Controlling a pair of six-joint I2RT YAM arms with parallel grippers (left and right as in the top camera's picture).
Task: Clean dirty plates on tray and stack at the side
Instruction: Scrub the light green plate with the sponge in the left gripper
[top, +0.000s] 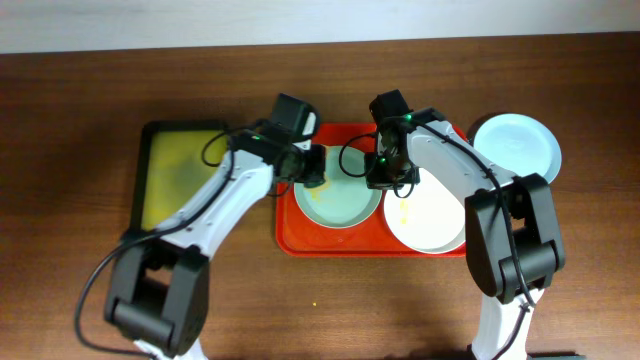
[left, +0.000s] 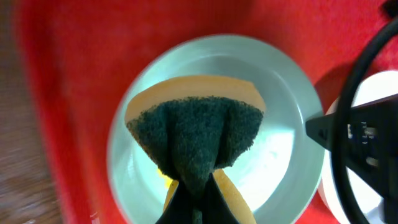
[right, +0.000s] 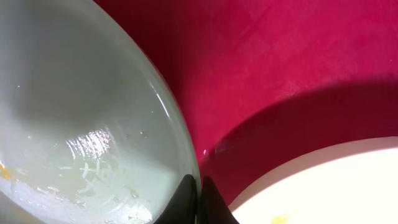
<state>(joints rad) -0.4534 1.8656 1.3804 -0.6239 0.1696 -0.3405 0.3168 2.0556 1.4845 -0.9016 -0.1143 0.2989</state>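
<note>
1. The table (top: 80, 100) is dark brown wood. A white wall (top: 300, 15) is behind it.
2. The red tray (top: 290, 238) sits in the middle. The green plate (top: 338, 208) and the white plate (top: 440, 220) lie in it, side by side.
3. The blue plate (top: 515, 148) is on the table, just right of the red tray.
4. A yellow tray (top: 180, 175) with a black rim lies on the left.
5. The left gripper (left: 196, 202) squeezes a folded sponge (left: 196, 124) over the green plate.
6. The right gripper (right: 199, 190) is pinched tight on the green plate's rim.
</note>
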